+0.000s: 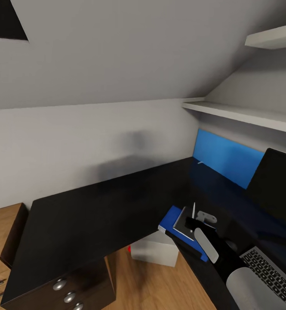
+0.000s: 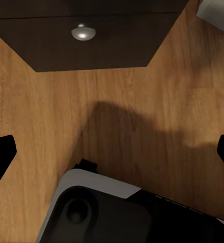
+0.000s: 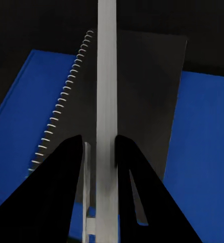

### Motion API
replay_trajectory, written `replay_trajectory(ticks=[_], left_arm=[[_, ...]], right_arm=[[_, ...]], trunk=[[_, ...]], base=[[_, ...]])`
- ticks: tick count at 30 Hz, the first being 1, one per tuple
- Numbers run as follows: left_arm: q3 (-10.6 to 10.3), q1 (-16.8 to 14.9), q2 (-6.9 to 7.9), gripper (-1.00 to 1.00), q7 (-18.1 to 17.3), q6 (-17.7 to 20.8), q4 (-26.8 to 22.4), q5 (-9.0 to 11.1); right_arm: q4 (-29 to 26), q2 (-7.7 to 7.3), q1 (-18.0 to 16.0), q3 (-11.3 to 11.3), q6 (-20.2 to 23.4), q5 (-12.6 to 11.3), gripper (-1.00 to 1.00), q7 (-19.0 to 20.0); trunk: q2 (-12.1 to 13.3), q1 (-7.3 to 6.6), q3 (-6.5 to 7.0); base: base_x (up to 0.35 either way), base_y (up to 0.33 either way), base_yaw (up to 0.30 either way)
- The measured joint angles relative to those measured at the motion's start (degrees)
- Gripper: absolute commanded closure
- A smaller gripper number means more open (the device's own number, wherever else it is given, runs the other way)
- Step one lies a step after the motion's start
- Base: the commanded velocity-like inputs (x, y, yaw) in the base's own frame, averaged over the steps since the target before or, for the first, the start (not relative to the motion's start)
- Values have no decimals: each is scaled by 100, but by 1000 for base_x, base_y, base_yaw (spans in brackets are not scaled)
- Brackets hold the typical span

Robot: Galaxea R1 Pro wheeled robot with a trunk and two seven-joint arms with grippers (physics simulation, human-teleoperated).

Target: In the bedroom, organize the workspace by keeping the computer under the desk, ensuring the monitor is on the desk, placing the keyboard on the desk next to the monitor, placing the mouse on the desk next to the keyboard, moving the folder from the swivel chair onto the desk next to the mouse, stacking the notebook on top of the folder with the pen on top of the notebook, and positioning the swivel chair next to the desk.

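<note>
Nearest the robot, the keyboard (image 1: 269, 275) lay on the desk (image 1: 99, 211) at the picture's lower right, cut off by the edge, with the right forearm crossing beside it. A small dark shape by the arm may have been the mouse; too obscured to say.

Beyond that, the right gripper (image 3: 100, 152) was closed on the pen (image 3: 106, 101), fingers pinching the white shaft on both sides. In the head view the pen (image 1: 193, 209) stood nearly upright above the notebook (image 1: 183, 226), which lay on the folder (image 1: 170, 219) near the desk's inner corner. Whether the pen tip touched the cover could not be told.

Step in hand, by my reading: the last stacking, pen onto notebook. Next move calls for lowering, laying it flat and releasing without a roll.

Left gripper (image 2: 112, 152) hung spread wide, empty, over the wood floor (image 2: 142, 101).

Computer (image 1: 155, 252) sat under the desk. Farther right, the monitor (image 1: 278, 185) was cropped. Swivel chair not located.
</note>
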Motion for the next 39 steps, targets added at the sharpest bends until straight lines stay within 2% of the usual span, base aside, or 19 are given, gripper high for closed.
replay_trajectory(ticks=[7,11,12,16,39], left_arm=[[-1,0,-2,-100,0,0,6,0],[-1,0,-2,-100,0,0,6,0],[-2,0,-2,-100,0,0,6,0],[-2,0,-2,-100,-3,0,6,0],[-9,0,6,-100,-27,0,50,-9]], right_arm=[[248,-6,-114,-14,-42,-7,100,9],[589,4,-256,-19,-51,-14,100,160],[736,9,-310,-21,-49,-14,100,360],[798,11,-334,-22,-47,-11,100,459],[822,37,-339,-13,-40,-20,100,484]], trunk=[[-281,154,-126],[-442,242,-198],[-443,243,-199],[-444,242,-199],[-444,242,-199]], base=[[0,0,0],[0,0,0],[0,0,0],[0,0,0],[40,0,0]])
